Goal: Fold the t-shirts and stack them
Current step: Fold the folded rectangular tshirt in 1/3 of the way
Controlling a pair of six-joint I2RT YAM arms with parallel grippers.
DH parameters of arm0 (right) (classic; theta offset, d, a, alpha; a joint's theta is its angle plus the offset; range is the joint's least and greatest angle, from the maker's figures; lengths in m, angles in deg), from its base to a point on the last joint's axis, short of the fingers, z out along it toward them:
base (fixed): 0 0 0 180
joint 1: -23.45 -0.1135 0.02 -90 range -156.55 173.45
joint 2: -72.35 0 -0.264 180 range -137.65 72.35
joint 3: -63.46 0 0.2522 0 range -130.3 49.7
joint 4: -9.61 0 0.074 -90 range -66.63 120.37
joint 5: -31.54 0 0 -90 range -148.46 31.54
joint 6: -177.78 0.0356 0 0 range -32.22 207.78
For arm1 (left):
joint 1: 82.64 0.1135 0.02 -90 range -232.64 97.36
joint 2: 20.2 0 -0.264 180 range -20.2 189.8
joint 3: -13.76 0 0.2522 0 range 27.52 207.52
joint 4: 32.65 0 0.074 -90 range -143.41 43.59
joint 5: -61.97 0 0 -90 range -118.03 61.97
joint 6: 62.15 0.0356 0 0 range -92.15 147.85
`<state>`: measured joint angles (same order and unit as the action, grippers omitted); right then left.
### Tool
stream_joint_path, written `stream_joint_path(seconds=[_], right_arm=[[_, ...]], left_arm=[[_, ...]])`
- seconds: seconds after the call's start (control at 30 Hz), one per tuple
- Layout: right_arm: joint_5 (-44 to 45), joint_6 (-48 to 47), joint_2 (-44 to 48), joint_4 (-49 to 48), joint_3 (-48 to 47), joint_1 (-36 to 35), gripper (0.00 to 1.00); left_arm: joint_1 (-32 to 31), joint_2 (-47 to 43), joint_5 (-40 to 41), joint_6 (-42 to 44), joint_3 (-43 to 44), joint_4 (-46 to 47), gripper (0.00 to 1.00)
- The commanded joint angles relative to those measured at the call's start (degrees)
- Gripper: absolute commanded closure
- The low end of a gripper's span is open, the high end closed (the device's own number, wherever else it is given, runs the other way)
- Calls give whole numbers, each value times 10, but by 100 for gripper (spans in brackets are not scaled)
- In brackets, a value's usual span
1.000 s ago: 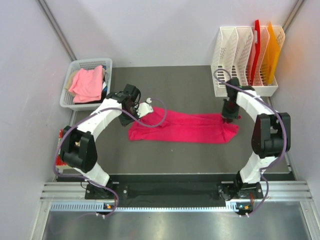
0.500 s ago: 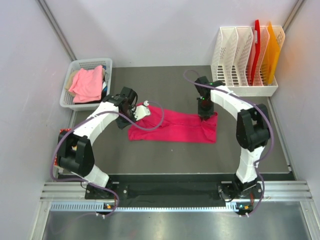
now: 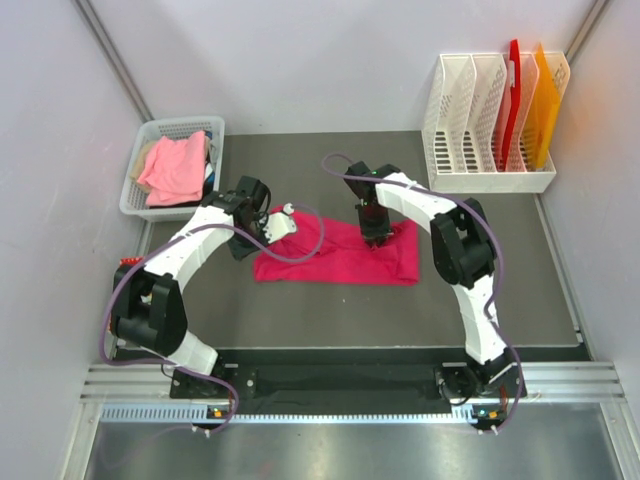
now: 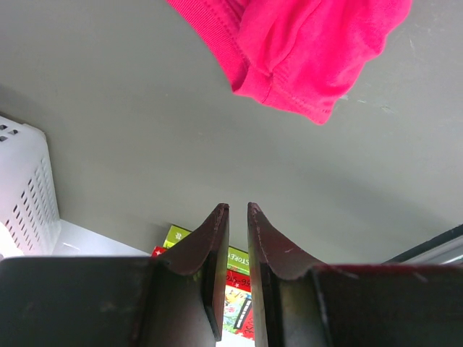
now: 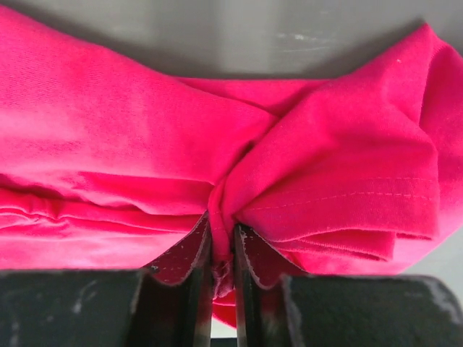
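Observation:
The magenta t-shirt (image 3: 335, 260) lies bunched lengthwise on the grey table, its right end doubled over to the left. My right gripper (image 3: 378, 236) is shut on a pinched fold of it (image 5: 325, 166), and my right gripper (image 5: 222, 230) shows cloth between its fingers. My left gripper (image 3: 284, 222) hovers at the shirt's upper left corner. In the left wrist view my left gripper (image 4: 235, 210) has its fingers almost together with nothing between them, and the shirt's corner (image 4: 304, 50) lies apart from them. A salmon-pink t-shirt (image 3: 175, 165) lies in the white basket (image 3: 140, 207).
A white file rack (image 3: 470, 110) with red and orange folders stands at the back right. The basket's wall (image 4: 25, 188) is near my left gripper. Colourful packaging (image 4: 242, 271) lies at the table's left edge.
My right gripper has carried the shirt's right end leftwards over the rest, so the shirt is shorter. My left gripper has shifted slightly left.

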<state>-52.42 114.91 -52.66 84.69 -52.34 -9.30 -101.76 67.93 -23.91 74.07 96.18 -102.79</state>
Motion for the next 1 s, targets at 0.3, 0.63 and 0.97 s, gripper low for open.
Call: stream_joint_path(seconds=[0.3, 0.63, 0.97], right_arm=[[43, 4, 1, 41, -92, -22, 94], [37, 6, 48, 57, -113, -21, 94], [9, 12, 25, 53, -109, -59, 94]], left_arm=[[3, -14, -12, -2, -10, 14, 78], [2, -11, -10, -1, -16, 20, 78], [2, -11, -7, -1, -14, 22, 77]])
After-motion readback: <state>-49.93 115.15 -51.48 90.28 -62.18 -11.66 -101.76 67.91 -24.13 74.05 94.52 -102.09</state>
